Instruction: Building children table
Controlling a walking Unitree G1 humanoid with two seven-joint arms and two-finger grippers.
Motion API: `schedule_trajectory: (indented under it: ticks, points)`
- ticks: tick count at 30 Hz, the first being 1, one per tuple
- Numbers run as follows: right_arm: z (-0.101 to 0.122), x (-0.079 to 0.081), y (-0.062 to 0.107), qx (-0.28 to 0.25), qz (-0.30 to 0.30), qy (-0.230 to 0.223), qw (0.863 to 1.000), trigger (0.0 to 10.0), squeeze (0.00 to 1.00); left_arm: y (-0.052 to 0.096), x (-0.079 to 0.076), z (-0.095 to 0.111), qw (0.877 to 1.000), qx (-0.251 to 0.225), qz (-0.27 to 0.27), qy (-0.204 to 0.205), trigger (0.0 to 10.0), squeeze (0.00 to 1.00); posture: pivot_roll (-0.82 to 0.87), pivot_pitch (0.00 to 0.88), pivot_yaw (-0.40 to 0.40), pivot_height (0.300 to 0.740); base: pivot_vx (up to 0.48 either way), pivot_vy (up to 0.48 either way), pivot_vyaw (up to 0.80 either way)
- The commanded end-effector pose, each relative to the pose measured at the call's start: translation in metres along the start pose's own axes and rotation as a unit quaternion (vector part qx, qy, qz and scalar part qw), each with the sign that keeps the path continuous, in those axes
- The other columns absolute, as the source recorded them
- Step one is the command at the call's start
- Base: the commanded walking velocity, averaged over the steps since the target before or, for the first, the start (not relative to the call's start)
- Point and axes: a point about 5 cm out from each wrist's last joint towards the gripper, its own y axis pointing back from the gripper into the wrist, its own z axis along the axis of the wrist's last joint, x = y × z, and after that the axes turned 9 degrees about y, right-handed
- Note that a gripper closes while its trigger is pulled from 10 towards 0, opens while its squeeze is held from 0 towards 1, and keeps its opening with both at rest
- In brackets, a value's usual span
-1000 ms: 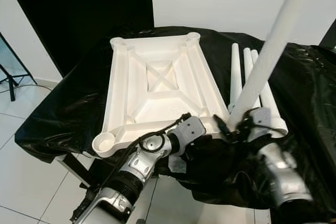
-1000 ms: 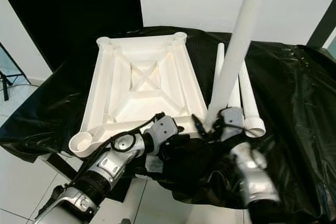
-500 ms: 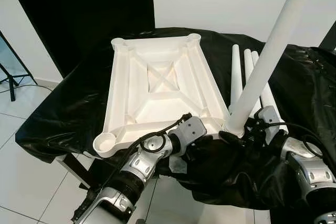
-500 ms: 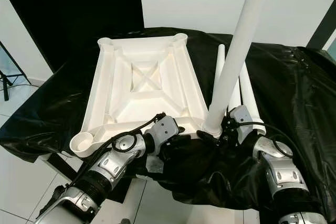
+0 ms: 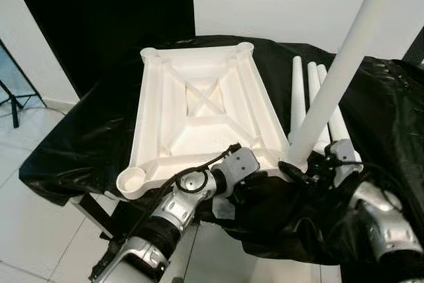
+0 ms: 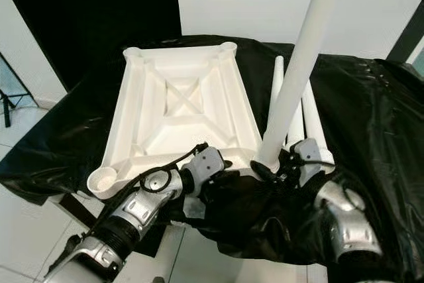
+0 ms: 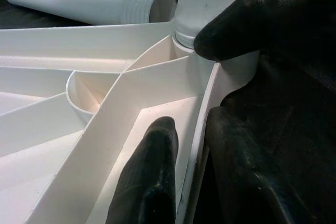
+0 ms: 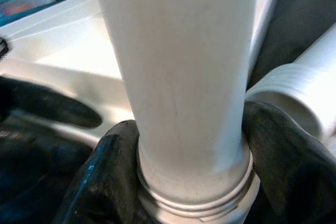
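Observation:
The white tabletop (image 5: 199,107) lies upside down on a black-draped surface, its ribs and corner sockets facing up. A long white leg (image 5: 331,84) stands nearly upright with its threaded end at the near right corner socket (image 7: 202,40). My right gripper (image 5: 311,167) is shut on the leg just above the threads, one black finger (image 8: 113,171) on each side of it. My left gripper (image 7: 191,135) is shut on the tabletop's near rim beside that socket, with one finger (image 7: 155,150) inside the rim and the other outside.
Three spare white legs (image 6: 311,124) lie side by side on the black cloth to the right of the tabletop. A black door (image 5: 99,11) and a white wall stand behind. The draped surface ends near me, with tiled floor (image 5: 40,223) at the left.
My right forearm has swung to a new angle and the wrist sits lower. The leg's threaded end has stayed at the corner socket. The left gripper has stayed put.

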Motion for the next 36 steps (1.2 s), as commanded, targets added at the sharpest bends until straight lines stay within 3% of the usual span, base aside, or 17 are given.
schedule_trajectory:
  ticks: [1, 2, 3, 4, 6, 8, 16, 17, 18, 19, 24, 26, 28, 29, 32, 34, 36]
  points:
    - [-0.002, 0.011, 0.002, -0.005, -0.094, 0.019, 0.995, 0.0, 0.0, 0.0, -0.014, -0.032, 0.997, 0.068, -0.029, 0.033, 10.0, 0.0, 0.25, 0.0, -0.039, 0.74, 0.0, 0.0, 0.0]
    - [-0.002, 0.011, 0.002, -0.005, -0.094, 0.019, 0.995, 0.0, 0.0, 0.0, -0.014, -0.032, 0.997, 0.068, -0.029, 0.033, 10.0, 0.0, 0.25, 0.0, -0.039, 0.74, 0.0, 0.0, 0.0]
    - [0.001, 0.016, 0.005, -0.01, -0.149, 0.021, 0.989, 0.0, 0.0, 0.0, -0.014, -0.032, 0.997, 0.068, -0.029, 0.033, 10.0, 0.0, 0.25, 0.0, -0.039, 0.74, 0.0, 0.0, 0.0]
    - [0.001, 0.016, 0.005, -0.01, -0.149, 0.021, 0.989, 0.0, 0.0, 0.0, -0.014, -0.032, 0.997, 0.068, -0.029, 0.033, 10.0, 0.0, 0.25, 0.0, -0.039, 0.74, 0.0, 0.0, 0.0]
    - [0.003, 0.029, 0.007, -0.006, -0.188, -0.002, 0.982, 0.0, 0.0, 0.001, -0.014, -0.032, 0.997, 0.068, -0.029, 0.032, 10.0, 0.0, 0.26, 0.0, -0.042, 0.74, 0.0, 0.0, 0.0]
    - [-0.001, 0.025, 0.012, 0.006, -0.223, -0.016, 0.975, 0.0, 0.0, 0.003, -0.013, -0.034, 0.997, 0.071, -0.027, 0.033, 10.0, 0.0, 0.26, 0.0, -0.037, 0.74, 0.0, 0.0, 0.0]
    - [0.0, 0.024, 0.012, 0.006, -0.239, -0.007, 0.971, 0.0, 0.0, 0.004, -0.014, -0.037, 0.996, 0.075, -0.029, 0.034, 10.0, 0.0, 0.25, 0.0, -0.036, 0.74, 0.0, 0.0, 0.0]
    - [0.0, 0.025, 0.011, 0.004, -0.227, 0.001, 0.974, 6.7, 0.0, 0.003, -0.015, -0.037, 0.996, 0.074, -0.031, 0.034, 10.0, 0.0, 0.25, 0.0, -0.037, 0.74, 0.0, 0.0, 0.0]
    - [0.002, 0.024, 0.009, -0.002, -0.211, 0.007, 0.977, 10.0, 0.0, 0.002, -0.016, -0.036, 0.996, 0.073, -0.032, 0.034, 10.0, 0.0, 0.24, 0.0, -0.037, 0.74, 0.0, 0.0, 0.0]
    - [0.004, 0.023, 0.008, -0.009, -0.199, 0.008, 0.98, 10.0, 1.0, 0.001, -0.016, -0.035, 0.996, 0.072, -0.033, 0.034, 10.0, 0.0, 0.24, 0.0, -0.037, 0.74, 0.0, 0.0, 0.0]
    - [0.009, 0.017, 0.004, -0.027, -0.171, 0.009, 0.985, 10.0, 1.0, 0.0, -0.017, -0.034, 0.996, 0.071, -0.034, 0.035, 10.0, 0.0, 0.24, 0.0, -0.037, 0.74, 0.0, 0.0, 0.0]
    - [0.012, 0.004, -0.002, -0.026, -0.13, 0.042, 0.99, 10.0, 1.0, 0.0, -0.017, -0.035, 0.996, 0.071, -0.034, 0.035, 10.0, 0.0, 0.24, 0.0, -0.041, 0.74, 0.0, 0.0, 0.0]
    - [0.012, 0.004, -0.002, -0.026, -0.13, 0.042, 0.99, 10.0, 1.0, 0.0, -0.017, -0.035, 0.996, 0.071, -0.034, 0.035, 10.0, 0.0, 0.24, 0.0, -0.041, 0.74, 0.0, 0.0, 0.0]
    - [0.013, -0.004, -0.003, -0.022, -0.102, 0.059, 0.993, 10.0, 0.0, 0.0, -0.017, -0.035, 0.996, 0.071, -0.033, 0.036, 10.0, 0.0, 0.24, 0.0, -0.044, 0.74, 0.0, 0.0, 0.0]
    - [0.011, -0.011, -0.003, -0.014, -0.075, 0.065, 0.995, 10.0, 0.0, 0.0, -0.017, -0.036, 0.996, 0.071, -0.031, 0.037, 10.0, 0.0, 0.25, 0.0, -0.048, 0.74, 0.0, 0.0, 0.0]
    - [0.006, -0.018, -0.001, 0.006, -0.015, 0.051, 0.999, 10.0, 0.0, 0.001, -0.016, -0.036, 0.996, 0.07, -0.026, 0.038, 10.0, 0.0, 0.25, 0.0, -0.052, 0.74, 0.0, 0.0, 0.0]
    - [0.006, -0.018, -0.001, 0.006, -0.015, 0.051, 0.999, 10.0, 0.0, 0.001, -0.016, -0.036, 0.996, 0.07, -0.026, 0.038, 10.0, 0.0, 0.25, 0.0, -0.052, 0.74, 0.0, 0.0, 0.0]
